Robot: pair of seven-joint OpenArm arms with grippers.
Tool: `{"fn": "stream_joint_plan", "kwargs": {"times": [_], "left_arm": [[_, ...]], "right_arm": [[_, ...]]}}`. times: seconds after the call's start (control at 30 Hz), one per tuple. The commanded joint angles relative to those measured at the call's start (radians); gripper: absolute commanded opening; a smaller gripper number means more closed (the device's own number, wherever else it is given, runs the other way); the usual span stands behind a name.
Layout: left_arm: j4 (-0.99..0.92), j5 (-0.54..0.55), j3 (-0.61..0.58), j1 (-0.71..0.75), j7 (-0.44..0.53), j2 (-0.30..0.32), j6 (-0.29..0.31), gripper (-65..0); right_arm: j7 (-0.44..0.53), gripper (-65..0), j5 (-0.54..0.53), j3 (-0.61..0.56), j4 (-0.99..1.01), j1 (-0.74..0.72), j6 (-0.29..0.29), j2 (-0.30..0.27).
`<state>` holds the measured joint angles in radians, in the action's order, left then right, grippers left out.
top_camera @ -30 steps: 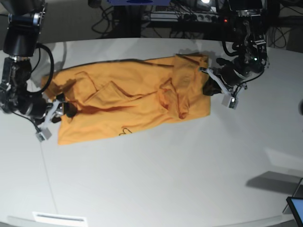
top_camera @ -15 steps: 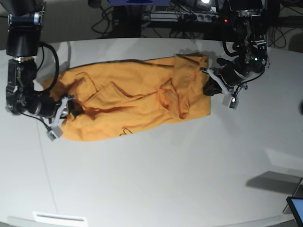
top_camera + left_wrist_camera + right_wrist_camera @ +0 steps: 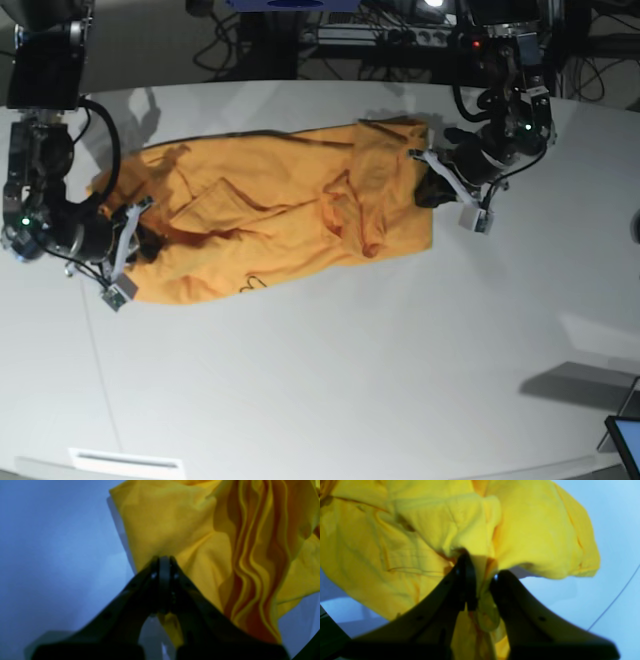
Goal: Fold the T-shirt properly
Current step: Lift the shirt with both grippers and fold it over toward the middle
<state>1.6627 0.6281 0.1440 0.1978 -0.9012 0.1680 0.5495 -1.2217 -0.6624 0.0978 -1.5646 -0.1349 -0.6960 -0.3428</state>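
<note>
The orange-yellow T-shirt lies rumpled across the white table, with thin dark lettering near its front edge. On the base view's right, my left gripper sits at the shirt's right edge. In the left wrist view its jaws are pressed together, shut on the edge of the folded cloth. On the base view's left, my right gripper is at the shirt's left end. The right wrist view shows the right gripper shut on a bunch of yellow cloth.
Cables and equipment crowd the far side behind the table. A white label lies at the front left edge. A screen corner pokes in at the bottom right.
My right gripper has closed on the shirt's left end, bunching the corner. My left gripper has drawn the right edge a little to the left and toward the front.
</note>
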Motion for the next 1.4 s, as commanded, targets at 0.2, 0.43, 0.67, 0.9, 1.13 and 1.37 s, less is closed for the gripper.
{"fn": "stream_joint_plan", "kwargs": {"times": [0.2,0.43,0.67,0.9,1.13,1.37], "left_arm": [[0.012,0.011,-0.082,-0.007,0.001,-0.025,0.002,-65.0],[0.006,0.009,-0.085,-0.041,0.001,-0.107,0.001,-65.0],[-0.04,-0.034,-0.159,-0.074,0.004,-0.166,-0.029,-65.0],[-0.126,-0.072,-0.169,-0.093,0.064,-0.221,-0.029,-65.0],[-0.172,-0.07,-0.169,-0.134,0.064,-0.244,-0.029,-65.0],[-0.178,-0.07,-0.169,-0.154,0.066,-0.246,-0.029,-65.0]], "right_arm": [[0.0,-62.2,-0.075,0.009,-0.098,-0.019,-0.002,0.021],[-0.002,-62.2,-0.089,0.003,-0.152,-0.024,-0.002,0.095],[-0.002,-62.2,-0.156,0.004,-0.165,-0.049,-0.002,0.13],[-0.002,-62.2,-0.208,0.001,-0.196,-0.067,-0.002,0.181],[-0.002,-62.2,-0.208,-0.037,-0.214,-0.065,-0.002,0.244],[-0.002,-62.2,-0.204,-0.066,-0.214,-0.027,-0.002,0.311]]}}
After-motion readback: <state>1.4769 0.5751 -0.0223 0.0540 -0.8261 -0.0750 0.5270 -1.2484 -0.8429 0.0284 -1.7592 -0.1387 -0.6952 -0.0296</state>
